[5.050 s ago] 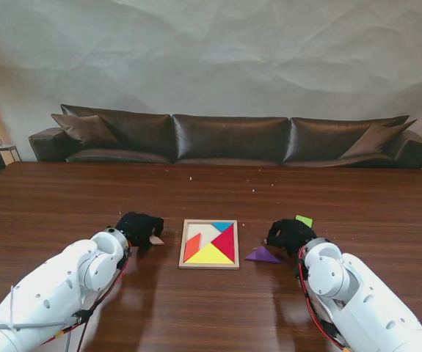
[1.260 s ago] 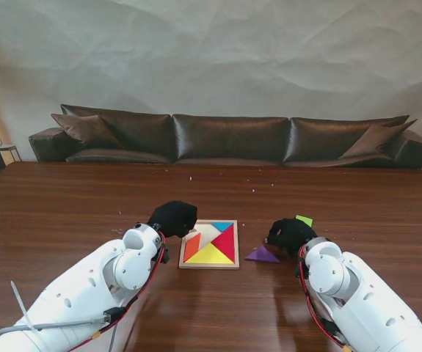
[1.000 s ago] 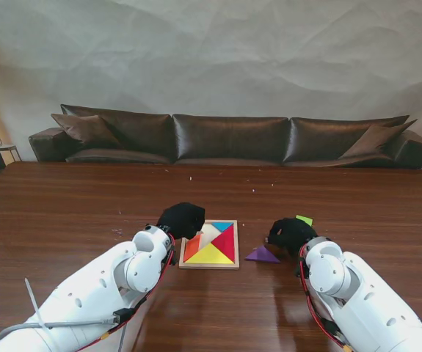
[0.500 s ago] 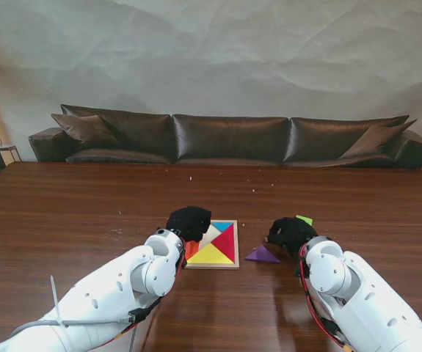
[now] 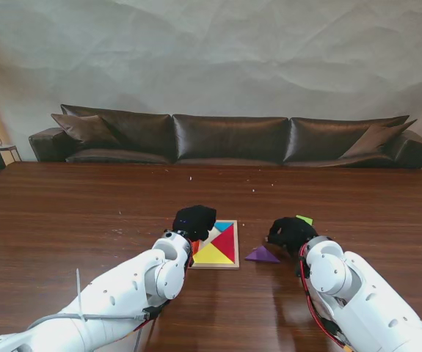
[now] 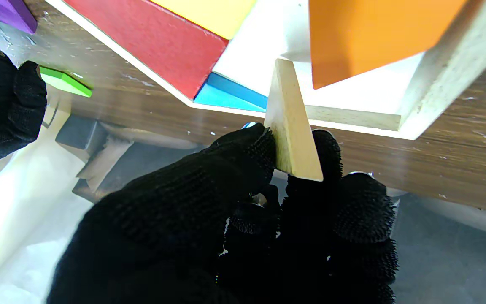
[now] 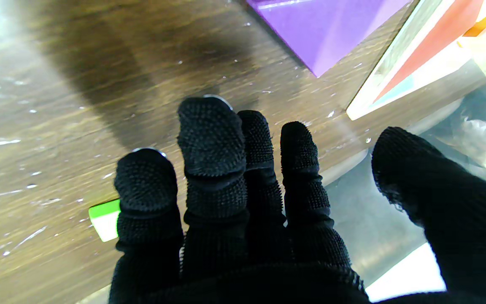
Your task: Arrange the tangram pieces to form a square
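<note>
Your left hand (image 6: pixel 243 211) pinches plain wooden triangle piece (image 6: pixel 291 135) on edge, tip aimed at white gap in square wooden tray (image 5: pixel 234 265), likely for insertion. Your right hand (image 7: pixel 243 202) spread, holding nothing, waits between purple triangle (image 5: pixel 261 254) at 9 o'clock and green piece (image 5: pixel 304 220) at 1 o'clock.

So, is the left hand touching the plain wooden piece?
Touching. The left wrist view shows the left hand pinching the wooden piece between two fingertips.
</note>
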{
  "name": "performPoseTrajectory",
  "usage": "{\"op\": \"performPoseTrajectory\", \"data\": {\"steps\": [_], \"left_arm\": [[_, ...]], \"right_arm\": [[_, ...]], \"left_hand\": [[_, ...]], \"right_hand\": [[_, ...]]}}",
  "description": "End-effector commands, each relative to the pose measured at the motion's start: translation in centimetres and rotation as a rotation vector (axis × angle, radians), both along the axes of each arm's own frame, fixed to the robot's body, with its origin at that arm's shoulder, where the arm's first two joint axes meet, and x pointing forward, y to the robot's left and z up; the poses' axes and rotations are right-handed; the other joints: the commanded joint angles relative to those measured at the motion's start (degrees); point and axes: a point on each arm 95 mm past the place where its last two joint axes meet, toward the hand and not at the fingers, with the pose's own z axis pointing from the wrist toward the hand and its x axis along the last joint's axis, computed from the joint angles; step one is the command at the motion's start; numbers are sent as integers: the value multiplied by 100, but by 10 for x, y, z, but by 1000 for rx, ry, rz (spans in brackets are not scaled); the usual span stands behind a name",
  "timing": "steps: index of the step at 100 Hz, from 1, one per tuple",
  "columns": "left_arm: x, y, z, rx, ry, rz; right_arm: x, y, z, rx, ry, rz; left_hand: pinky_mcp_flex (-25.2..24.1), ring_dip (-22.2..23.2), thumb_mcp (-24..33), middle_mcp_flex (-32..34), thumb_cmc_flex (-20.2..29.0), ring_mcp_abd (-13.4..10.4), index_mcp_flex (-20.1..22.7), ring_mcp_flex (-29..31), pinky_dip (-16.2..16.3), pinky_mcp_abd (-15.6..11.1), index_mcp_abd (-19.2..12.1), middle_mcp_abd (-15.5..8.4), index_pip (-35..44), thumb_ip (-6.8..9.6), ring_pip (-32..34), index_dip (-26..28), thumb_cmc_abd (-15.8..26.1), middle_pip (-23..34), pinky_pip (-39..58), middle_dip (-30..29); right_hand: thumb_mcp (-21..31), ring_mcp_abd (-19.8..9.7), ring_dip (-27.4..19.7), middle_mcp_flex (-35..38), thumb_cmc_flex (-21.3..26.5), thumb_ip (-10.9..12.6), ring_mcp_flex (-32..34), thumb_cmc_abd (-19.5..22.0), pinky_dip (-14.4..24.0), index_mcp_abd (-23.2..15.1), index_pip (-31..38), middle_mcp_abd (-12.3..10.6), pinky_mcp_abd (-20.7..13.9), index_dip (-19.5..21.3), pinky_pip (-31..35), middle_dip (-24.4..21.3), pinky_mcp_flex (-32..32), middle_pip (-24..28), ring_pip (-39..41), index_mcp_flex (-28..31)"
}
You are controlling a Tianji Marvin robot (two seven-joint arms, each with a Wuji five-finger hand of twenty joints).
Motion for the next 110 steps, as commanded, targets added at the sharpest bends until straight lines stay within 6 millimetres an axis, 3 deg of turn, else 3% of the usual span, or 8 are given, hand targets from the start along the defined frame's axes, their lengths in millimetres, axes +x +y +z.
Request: {"op": "performPoseTrajectory", "data": {"steps": [1,78,83,85,89,110], "left_arm": [[1,-10,2,-14,11,-9],[1,-10,-7,98,-7,8],[1,-11,-8,98,-5,6],[1,-11,-9,98,-4,6],[1,-12,-9,100,-1,6],[0,-13,-9,115,12,4]], "right_arm": [[-3,4,-2,1,16,15],[-4,5,0,4,-3,9],[-5,5,1,5,-10,6],[-5,5,1,6,-13,5],[-6,5,2,6,-21,2],[-7,6,6,10,-46,-6]], "left_hand": [[-42,-77,273,-46,45,68,2,14,125,-83,-45,-89,168,-78,245,54,1,41,305,-9],[-267,-304,109,31,241,38,170,-59,-17,-23,-138,-109,161,-134,-223,79,-114,8,-84,-76],[-326,-328,103,31,250,46,189,-98,-93,-40,-138,-111,149,-131,-375,79,-122,0,-216,-74],[-377,-224,99,33,259,43,198,-95,-397,-39,-136,-111,141,-129,-591,92,-126,-9,-216,-67],[-441,-227,102,34,266,35,221,-114,-541,-55,-132,-112,144,-129,-695,96,-133,-14,-271,-68],[-653,-244,106,47,254,94,242,-262,-667,-52,-158,-116,129,-142,-778,84,-165,-55,-326,-93]], "right_hand": [[-95,2,23,80,-133,64,111,131,-65,39,61,94,-37,-10,125,-64,-32,57,16,65],[-79,11,24,89,-122,63,115,96,-63,32,51,82,-36,-13,125,-63,-32,58,24,42],[-75,7,23,84,-119,61,112,87,-63,39,51,85,-35,-13,125,-65,-32,55,22,38],[-76,7,23,77,-121,60,112,85,-63,32,50,86,-35,-13,125,-65,-32,52,22,34],[-71,6,22,67,-112,59,106,64,-63,28,47,82,-35,-14,125,-66,-32,50,19,22],[-54,10,22,73,-118,50,101,59,-63,22,61,82,-30,-9,120,-65,-42,55,15,32]]}}
